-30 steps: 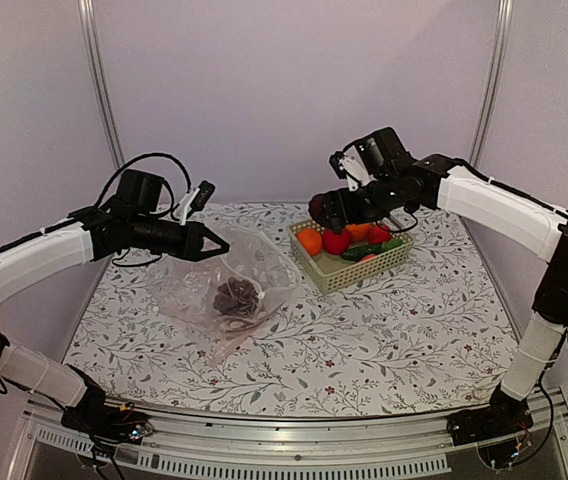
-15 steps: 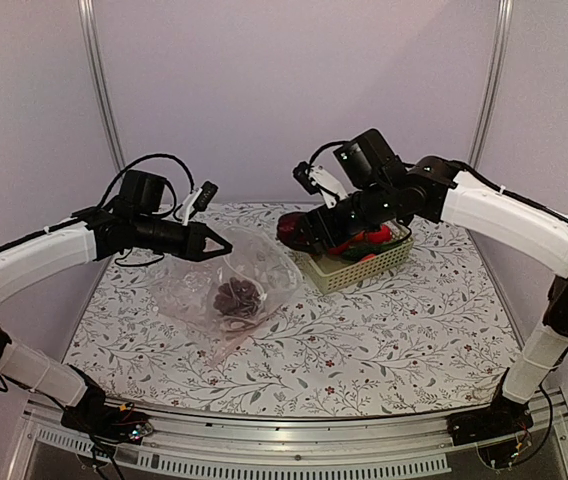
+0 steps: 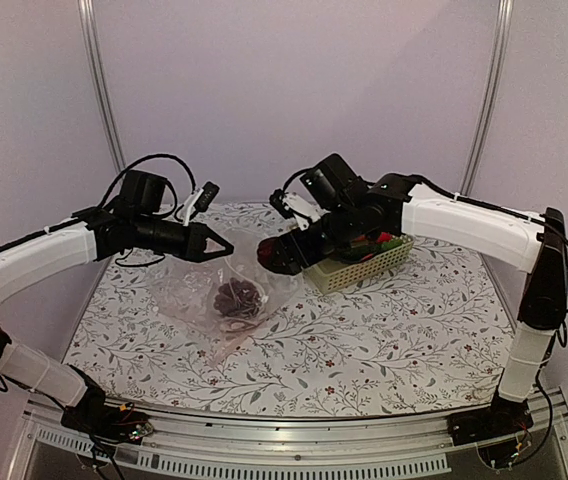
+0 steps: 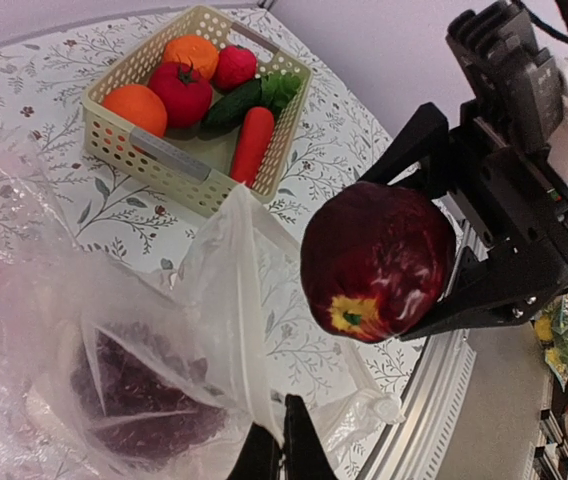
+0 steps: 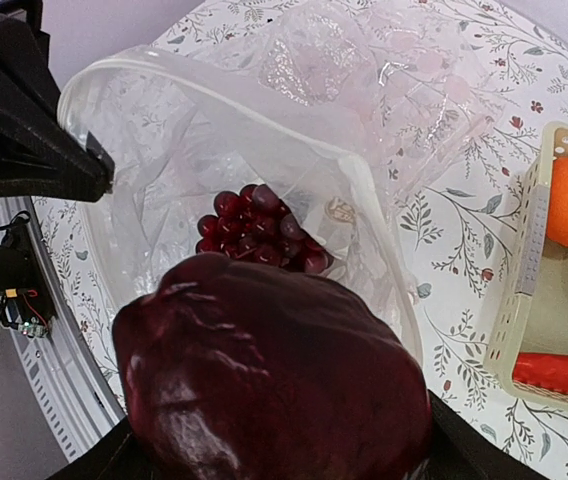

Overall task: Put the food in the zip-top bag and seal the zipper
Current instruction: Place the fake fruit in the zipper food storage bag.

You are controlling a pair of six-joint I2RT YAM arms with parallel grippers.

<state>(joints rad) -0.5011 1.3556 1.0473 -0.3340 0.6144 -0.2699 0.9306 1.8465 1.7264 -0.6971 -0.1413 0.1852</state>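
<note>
The clear zip-top bag (image 3: 200,292) lies on the table with its mouth held up and open. My left gripper (image 4: 279,442) is shut on the pale zipper strip (image 4: 247,300) at the rim. The dark purple grapes (image 5: 259,230) lie inside the bag, also visible from above as grapes (image 3: 236,297). My right gripper (image 3: 282,256) is shut on the round dark red fruit (image 4: 376,255) and holds it in the air just right of the bag's mouth. In the right wrist view the red fruit (image 5: 274,370) hangs above the opening, with the grapes below it.
A cream plastic basket (image 3: 362,268) stands at the back right of the flowered table. It holds orange fruits (image 4: 132,104), a tomato (image 4: 181,92), a green cucumber (image 4: 232,104) and a carrot (image 4: 252,145). The table's metal front rail (image 3: 294,440) runs along the near edge.
My right arm has swung left from over the basket to beside the bag's mouth, carrying the red fruit. The left arm and the bag have stayed put.
</note>
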